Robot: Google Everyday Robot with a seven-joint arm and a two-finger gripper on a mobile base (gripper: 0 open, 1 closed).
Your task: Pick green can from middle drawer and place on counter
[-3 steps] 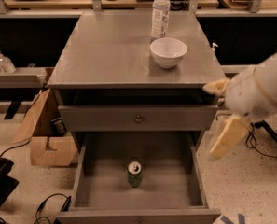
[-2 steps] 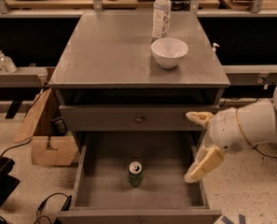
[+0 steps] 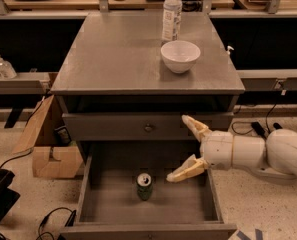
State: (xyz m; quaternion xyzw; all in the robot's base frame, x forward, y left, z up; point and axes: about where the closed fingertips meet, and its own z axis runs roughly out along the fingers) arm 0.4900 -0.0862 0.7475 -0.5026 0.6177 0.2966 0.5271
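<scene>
Tool (image 3: 189, 149) up and right of green can (image 3: 144, 186), its 2 fingers spread apart, empty. Green can upright on middle drawer (image 3: 188, 206) floor. Risk: lower finger clips can sideways, topples it; slanted approach causes it.

Speckled pale floor (image 3: 273, 211), open cardboard box (image 3: 48, 146) on it at the left, pale wooden bench tops (image 3: 48, 3) along the back, grey ledge (image 3: 18, 82) at the left carrying two clear pump bottles (image 3: 5, 66), black cables (image 3: 50, 215) on the floor.
</scene>
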